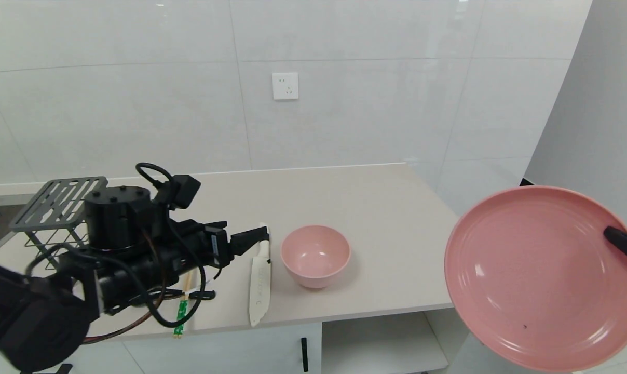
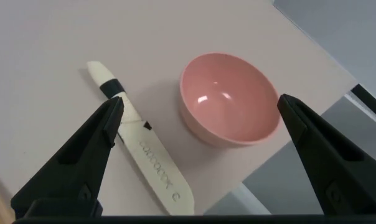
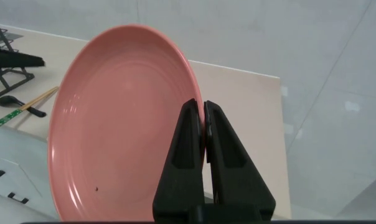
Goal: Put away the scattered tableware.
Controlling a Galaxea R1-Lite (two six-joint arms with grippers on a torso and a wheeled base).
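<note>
My right gripper (image 1: pixel 615 236) is shut on the rim of a pink plate (image 1: pixel 542 280), held tilted in the air past the counter's right end; the right wrist view shows the fingers (image 3: pixel 188 143) pinching the plate (image 3: pixel 113 124). A pink bowl (image 1: pixel 316 254) stands upright on the counter. Just left of it lies a cream knife (image 1: pixel 260 283), parallel to the bowl's side. My left gripper (image 1: pixel 251 240) hovers open above the counter by the knife handle, and in its own view the bowl (image 2: pixel 228 96) and knife (image 2: pixel 141 152) sit between the spread fingers (image 2: pixel 82 162).
A dark wire rack (image 1: pixel 59 200) stands at the counter's (image 1: pixel 386 208) back left. Chopsticks in a green wrapper (image 1: pixel 181 311) and a black spoon (image 3: pixel 14 99) lie near the front edge, partly under my left arm. An open shelf (image 1: pixel 386 348) sits below the counter.
</note>
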